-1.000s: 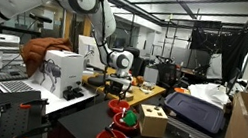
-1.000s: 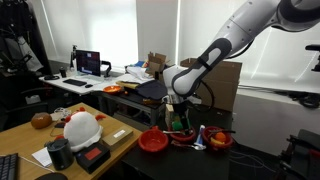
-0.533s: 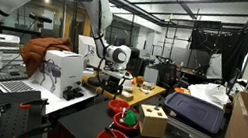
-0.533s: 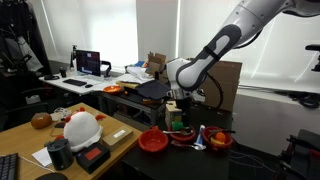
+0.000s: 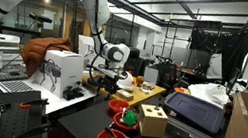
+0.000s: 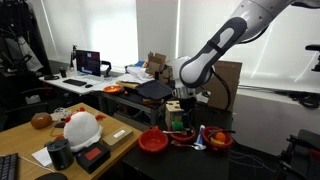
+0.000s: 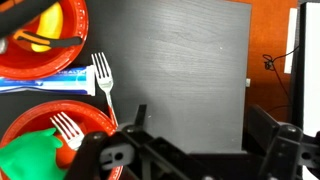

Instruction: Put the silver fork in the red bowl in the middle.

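Note:
In the wrist view my gripper (image 7: 200,120) is open and empty above bare black tabletop, to the right of the bowls. The middle red bowl (image 7: 25,125) holds a green object and a pale fork (image 7: 68,130), tines showing and handle hidden under my gripper. A second pale fork (image 7: 103,85) lies on the table between the bowls. I cannot tell which of the two is the silver fork. Another red bowl (image 7: 60,30) holds yellow items. In both exterior views the gripper (image 5: 112,77) (image 6: 181,103) hangs above the row of red bowls (image 6: 182,138).
A blue-and-white tube (image 7: 55,75) lies between the two bowls. A wooden box (image 5: 153,120) stands beside the bowls, and a black case (image 5: 196,110) lies behind it. A white plush toy (image 6: 80,128) sits on the near desk. The table edge (image 7: 250,60) is to the right.
The arm has lifted the gripper slightly above the bowls. The gripper stays open and empty.

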Robot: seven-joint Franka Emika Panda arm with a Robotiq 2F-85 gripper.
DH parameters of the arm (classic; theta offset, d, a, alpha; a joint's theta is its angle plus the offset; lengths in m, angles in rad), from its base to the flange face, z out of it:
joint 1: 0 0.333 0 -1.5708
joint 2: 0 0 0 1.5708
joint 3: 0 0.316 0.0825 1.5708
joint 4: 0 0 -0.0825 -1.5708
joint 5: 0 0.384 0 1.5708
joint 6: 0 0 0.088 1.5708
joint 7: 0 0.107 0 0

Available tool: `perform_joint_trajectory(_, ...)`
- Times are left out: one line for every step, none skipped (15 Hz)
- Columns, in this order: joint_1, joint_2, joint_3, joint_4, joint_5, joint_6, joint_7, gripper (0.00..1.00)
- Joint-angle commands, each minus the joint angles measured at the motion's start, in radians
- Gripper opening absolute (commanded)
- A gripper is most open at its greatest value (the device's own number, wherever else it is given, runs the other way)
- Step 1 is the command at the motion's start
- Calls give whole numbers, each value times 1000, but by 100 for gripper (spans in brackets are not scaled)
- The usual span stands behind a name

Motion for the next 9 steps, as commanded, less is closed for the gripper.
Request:
perform_joint_trajectory(-13, -46, 2, -64, 55, 45, 39, 100)
perform_joint_trajectory(-9, -55, -1, -75, 63, 58, 51, 100)
perform_joint_trajectory(6, -69, -14, -89, 54, 69, 84, 100)
perform_joint_trajectory(19, -85, -26, -110, 40, 110, 116, 100)
perform_joint_trajectory(32, -106, -36, -136, 33, 152, 154, 100)
perform_joint_trajectory(47, -122, -47, -156, 23, 192, 189, 100)
perform_joint_trajectory(67, -142, -62, -182, 9, 234, 233, 100)
perform_joint_trajectory(89, -160, -79, -204, -8, 265, 277, 100)
perform_joint_trajectory(112, -176, -96, -224, -28, 285, 321, 100)
